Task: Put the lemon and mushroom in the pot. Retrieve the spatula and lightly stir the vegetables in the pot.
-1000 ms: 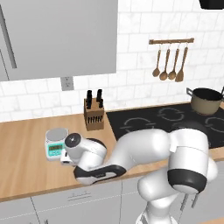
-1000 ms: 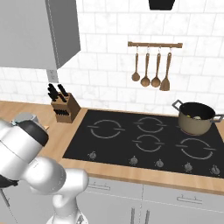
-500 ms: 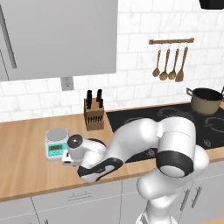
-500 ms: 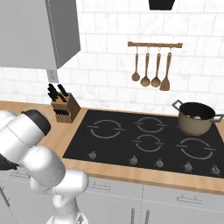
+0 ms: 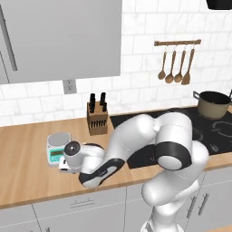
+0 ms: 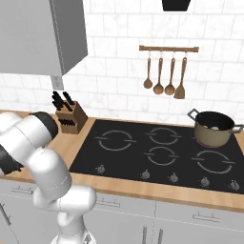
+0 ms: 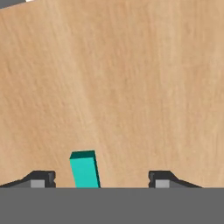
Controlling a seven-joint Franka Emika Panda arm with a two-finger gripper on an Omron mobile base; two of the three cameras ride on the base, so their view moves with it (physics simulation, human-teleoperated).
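Spatula (image 7: pixel 84 169) handle end between spread jaws — ungripped — over wooden counter (image 7: pixel 122 87).

Glossy white arm (image 5: pixel 136 140) — dark joints

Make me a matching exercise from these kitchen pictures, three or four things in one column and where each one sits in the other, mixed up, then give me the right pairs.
Things:
1. round tan-brown metal pot with dark rim
2. wooden knife block with black handles
3. teal spatula handle
4. wooden utensils on the wall rail

Places:
A. lying on the wooden counter between the tips of the pincer
B. hanging on the white tiled wall above the hob
C. on the far right burner of the black hob
D. on the counter against the wall, left of the hob

Pairs: 1-C, 2-D, 3-A, 4-B
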